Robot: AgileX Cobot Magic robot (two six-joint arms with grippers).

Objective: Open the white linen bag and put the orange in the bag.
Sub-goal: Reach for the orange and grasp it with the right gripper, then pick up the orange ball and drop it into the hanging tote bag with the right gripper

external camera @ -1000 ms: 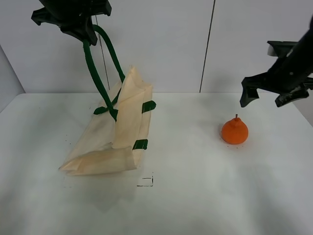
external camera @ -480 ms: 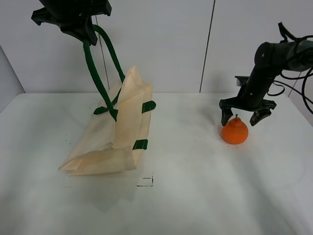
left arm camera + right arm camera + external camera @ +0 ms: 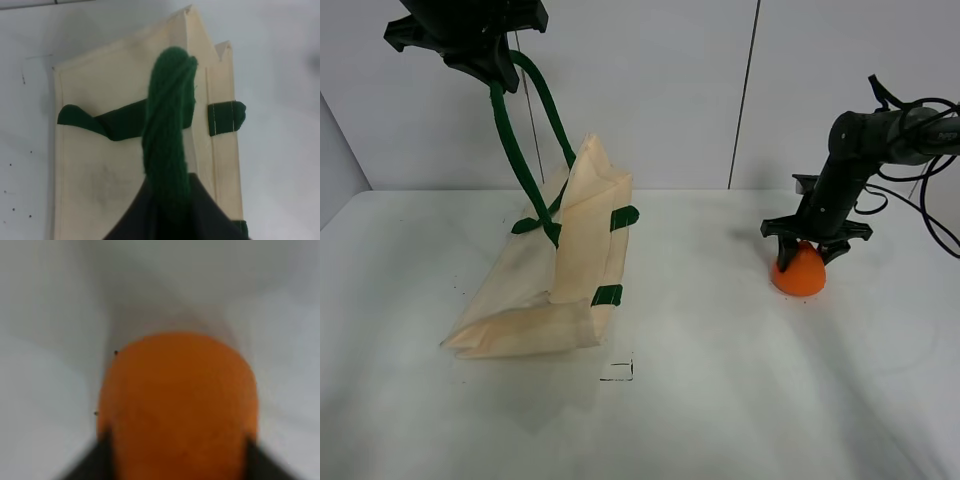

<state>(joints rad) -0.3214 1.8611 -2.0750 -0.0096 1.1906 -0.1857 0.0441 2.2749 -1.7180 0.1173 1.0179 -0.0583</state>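
Observation:
The white linen bag [image 3: 560, 270] stands tilted on the white table at the left, and shows cream in the left wrist view [image 3: 100, 165]. My left gripper [image 3: 485, 55] is high above it, shut on the dark green strap handle [image 3: 515, 150], which is pulled up taut; the handle also shows in the left wrist view [image 3: 167, 125]. The orange [image 3: 800, 275] sits on the table at the right. My right gripper [image 3: 810, 255] is lowered over its top, closing, with a finger on each side. In the right wrist view the orange [image 3: 177, 405] fills the space between the dark fingertips [image 3: 92, 472].
A small black square mark [image 3: 617, 370] is on the table in front of the bag. Black cables [image 3: 920, 200] hang behind my right arm. The white back wall stands close behind the table's far edge.
My right gripper came in from the right, moved over the orange and dropped down around its top. The left gripper and the bag have not moved.

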